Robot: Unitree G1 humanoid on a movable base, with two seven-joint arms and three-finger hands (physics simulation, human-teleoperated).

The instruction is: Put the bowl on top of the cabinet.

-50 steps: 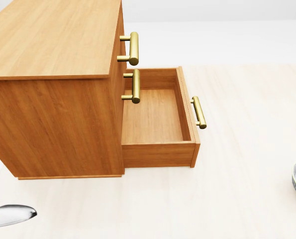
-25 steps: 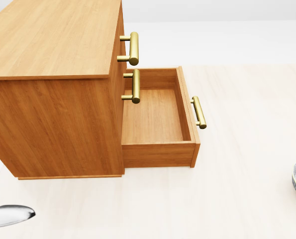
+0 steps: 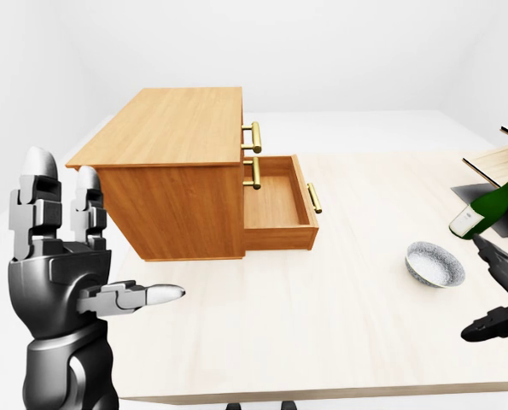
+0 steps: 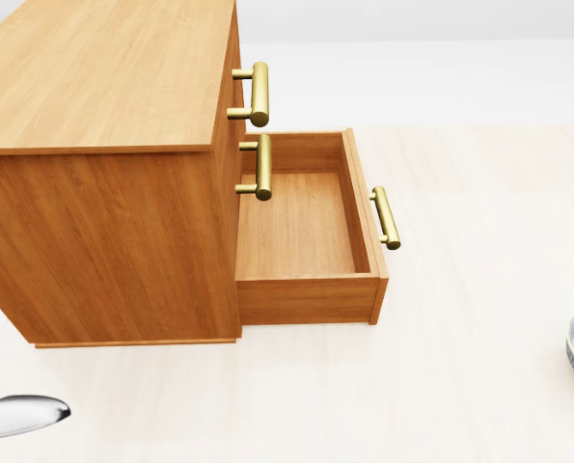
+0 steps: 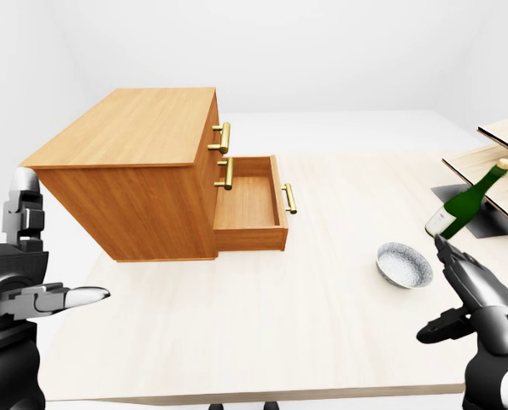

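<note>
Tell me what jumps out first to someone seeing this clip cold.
The wooden cabinet dominates the upper left of the left-eye view, its bottom drawer pulled out and empty. Right of it on the pale table sits the small bowl, with a green bottle leaning just above it. The left robot hand stands raised and open at the view's left edge, and the right robot hand is open just below and right of the bowl.

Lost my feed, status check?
Both hands open, left hand, right hand. Bowl on table, untouched. Cabinet top bare; green bottle beside bowl.
</note>
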